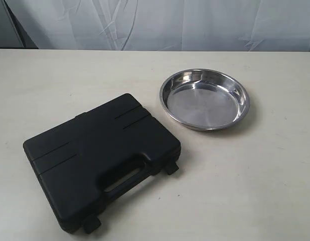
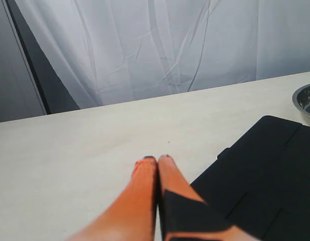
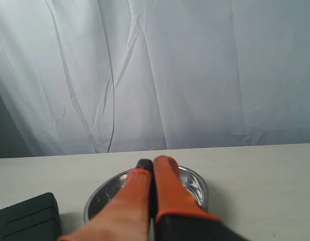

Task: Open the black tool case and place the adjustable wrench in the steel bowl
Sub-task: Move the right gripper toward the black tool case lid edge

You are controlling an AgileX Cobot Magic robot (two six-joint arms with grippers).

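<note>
Exterior view: black tool case (image 1: 102, 160) by the counter (image 1: 275, 191) near edge looks stiff, slick — grip its latches (image 1: 170, 167); left gripper (image 2: 157, 159), right gripper (image 3: 152, 163) pinched together, empty.

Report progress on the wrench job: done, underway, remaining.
Done: nothing yet. The black tool case lies shut on the table and the steel bowl holds nothing. Underway: nothing gripped; the left hand and right hand are both closed and empty, above the table. Remaining: open the case, take out the adjustable wrench, which is not in sight, and put it in the bowl.
</note>
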